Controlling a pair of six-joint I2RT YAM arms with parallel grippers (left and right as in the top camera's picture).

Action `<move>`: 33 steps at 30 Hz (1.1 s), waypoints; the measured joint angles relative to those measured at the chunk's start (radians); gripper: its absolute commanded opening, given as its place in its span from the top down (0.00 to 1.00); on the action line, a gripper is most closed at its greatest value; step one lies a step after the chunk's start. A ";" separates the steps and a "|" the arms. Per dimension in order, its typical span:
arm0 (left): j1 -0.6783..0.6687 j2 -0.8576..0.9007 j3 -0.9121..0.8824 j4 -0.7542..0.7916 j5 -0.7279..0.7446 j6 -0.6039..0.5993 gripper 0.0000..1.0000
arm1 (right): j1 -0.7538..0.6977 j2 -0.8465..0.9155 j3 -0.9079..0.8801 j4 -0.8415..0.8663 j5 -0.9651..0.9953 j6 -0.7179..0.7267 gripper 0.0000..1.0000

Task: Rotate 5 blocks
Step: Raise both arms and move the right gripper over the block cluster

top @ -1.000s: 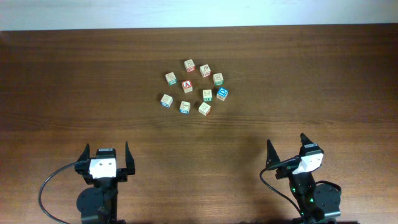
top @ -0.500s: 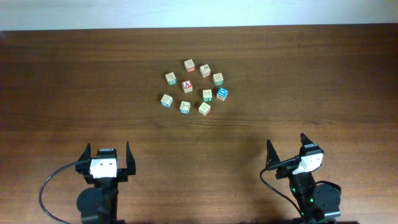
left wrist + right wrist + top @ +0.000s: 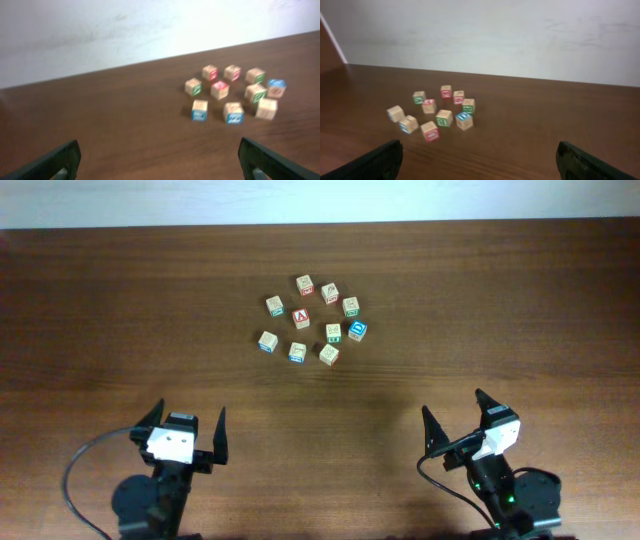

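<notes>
Lying on the table [image 3: 120,300]: the blocks [image 3: 357,331], small light-wood cubes printed in blue, green or red, sit in a loose ring around the red "A" cube [image 3: 301,318], spaced slightly apart.
Red-marked cubes [image 3: 305,285]: you find two of these just beyond the red "A" cube, on its far side, and another on its near side.
Left gripper [image 3: 186,418]: well apart from the red "A" cube, on its near side and to its left; its fingers are spread wide and hold nothing.
Right gripper [image 3: 453,405]: well apart from the red "A" cube, on its near side and to its right; its fingers are also spread wide and empty.
Wrist views: both show you the cluster ahead between dark fingertips; the left wrist view is blurred.
</notes>
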 measured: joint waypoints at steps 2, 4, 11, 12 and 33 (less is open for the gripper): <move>0.000 0.070 0.086 -0.023 0.023 0.000 0.01 | 0.000 0.070 0.074 -0.023 -0.020 0.000 0.02; 0.000 0.150 0.167 -0.066 0.035 0.000 0.01 | 0.000 0.174 0.168 -0.064 -0.030 0.000 0.02; 0.002 0.474 0.452 -0.203 0.115 0.000 0.01 | 0.000 0.545 0.514 -0.205 -0.094 0.000 0.02; 0.002 0.533 0.508 -0.235 0.127 0.000 0.01 | 0.000 0.600 0.562 -0.239 -0.108 0.000 0.02; -0.014 1.394 1.213 -0.637 0.362 0.000 0.01 | 0.000 1.725 1.534 -0.721 -0.369 0.000 0.02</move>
